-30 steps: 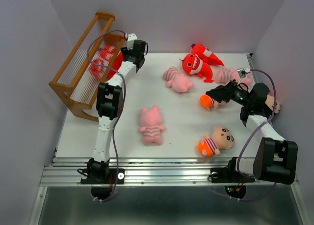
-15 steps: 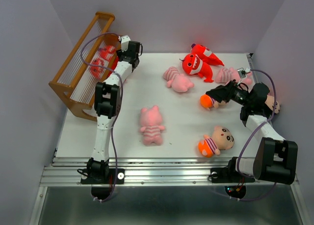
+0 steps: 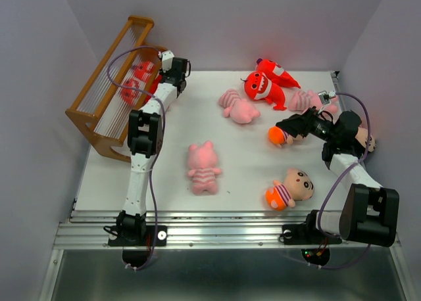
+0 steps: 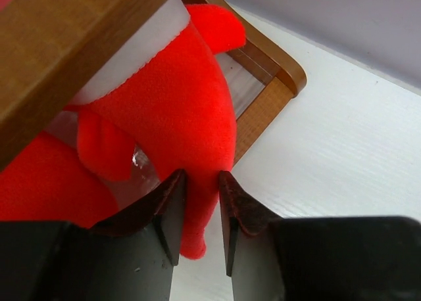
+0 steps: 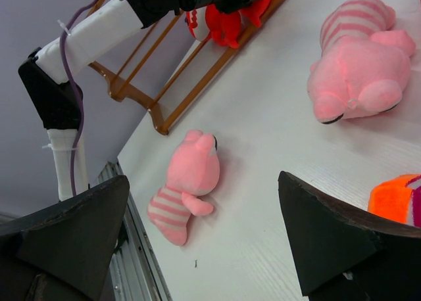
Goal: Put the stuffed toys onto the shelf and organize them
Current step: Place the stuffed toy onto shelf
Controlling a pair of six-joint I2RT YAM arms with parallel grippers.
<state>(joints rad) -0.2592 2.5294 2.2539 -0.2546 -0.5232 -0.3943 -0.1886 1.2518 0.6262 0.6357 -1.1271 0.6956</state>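
The brown wooden shelf stands at the far left with two red monsters lying in it. My left gripper is at the shelf's right end, its jaws drawn in on the lower tip of a red monster that hangs out past the frame. My right gripper hovers wide open and holds nothing, above a boy doll's orange bottom. On the table lie two more red monsters, three pink pigs and two more boy dolls.
The white table ends at a metal rail in front, where both arm bases are bolted. Purple-grey walls close in on both sides and the back. The left arm stretches along the shelf's front side.
My left gripper has shifted a little left toward the shelf's end and its jaws have narrowed onto the red monster. The right arm and the toys on the table have not moved.
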